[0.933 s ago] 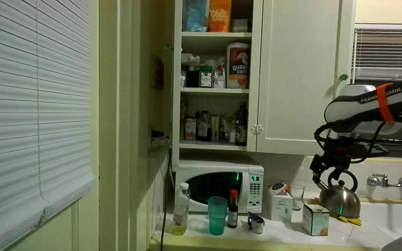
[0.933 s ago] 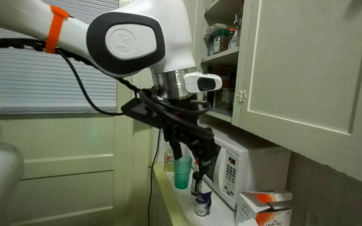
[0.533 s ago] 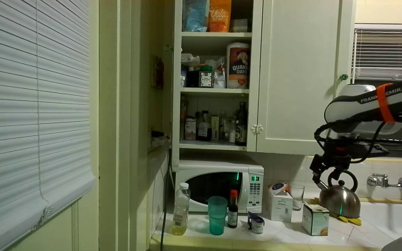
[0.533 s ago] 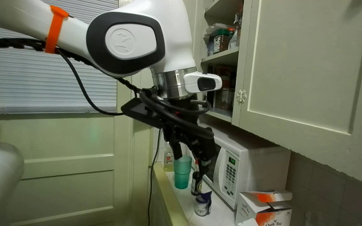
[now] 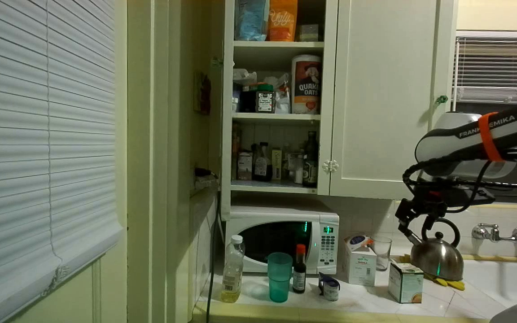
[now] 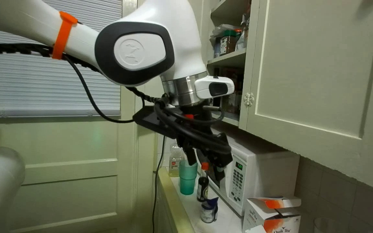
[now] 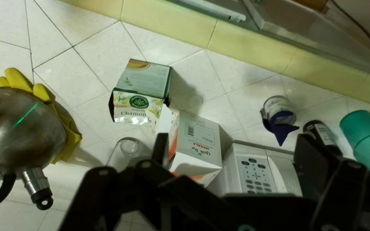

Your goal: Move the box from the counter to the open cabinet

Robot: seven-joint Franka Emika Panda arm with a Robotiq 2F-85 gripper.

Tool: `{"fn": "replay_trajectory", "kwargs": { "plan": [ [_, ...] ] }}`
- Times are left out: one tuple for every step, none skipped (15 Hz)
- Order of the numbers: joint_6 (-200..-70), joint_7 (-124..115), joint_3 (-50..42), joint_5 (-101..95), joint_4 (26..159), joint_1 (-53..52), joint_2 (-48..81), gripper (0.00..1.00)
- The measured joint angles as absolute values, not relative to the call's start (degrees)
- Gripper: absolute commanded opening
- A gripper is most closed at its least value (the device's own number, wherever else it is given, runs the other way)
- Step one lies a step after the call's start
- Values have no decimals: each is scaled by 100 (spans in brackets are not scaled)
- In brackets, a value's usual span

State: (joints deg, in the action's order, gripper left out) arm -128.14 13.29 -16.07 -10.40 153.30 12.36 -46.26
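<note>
The box (image 5: 405, 283) is a small pale carton with a greenish side, standing on the counter (image 5: 366, 304) at the right, in front of the kettle. In the wrist view the box (image 7: 145, 80) shows its chamomile label, left of and beyond the jaws. It is out of view in an exterior view where the gripper (image 6: 206, 169) hangs before the microwave. My gripper (image 5: 421, 232) is open and empty above the counter; its fingers (image 7: 234, 148) stand wide apart. The cabinet (image 5: 276, 117) has its left side open, with jars, bottles and packets on the shelves.
A taller Quik Tea carton (image 5: 360, 264) and a clear glass (image 5: 383, 255) stand near the box. The steel kettle (image 5: 438, 260) sits on yellow gloves (image 5: 449, 283). The microwave (image 5: 330, 246), a green cup (image 5: 279, 278), a sauce bottle (image 5: 300, 271), a can (image 5: 330, 289) and an oil bottle (image 5: 233, 269) stand leftward.
The arm has shifted slightly and the gripper has tilted: a little left in an exterior view, right and slightly down in an exterior view. The box and other objects have not moved.
</note>
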Motion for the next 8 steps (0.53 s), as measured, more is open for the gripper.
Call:
{"fn": "replay_trajectory", "kwargs": {
  "plan": [
    [-13104,1312,-1636,-1069,15364,1302,-4488,100],
    [-13376,1293,-1669,-1084,15396,1389,-4325,100],
    [-13629,1284,-1709,-1093,15433,1486,-4143,100],
    [-13854,1278,-1743,-1107,15472,1578,-3977,100],
    [-14078,1258,-1783,-1110,15508,1685,-3782,100],
    [-14249,1143,-1810,-1108,15529,1800,-3583,100],
    [-14340,975,-1819,-1082,15532,1912,-3380,100],
    [-14424,781,-1823,-1035,15527,2000,-3172,100]
  ]
}}
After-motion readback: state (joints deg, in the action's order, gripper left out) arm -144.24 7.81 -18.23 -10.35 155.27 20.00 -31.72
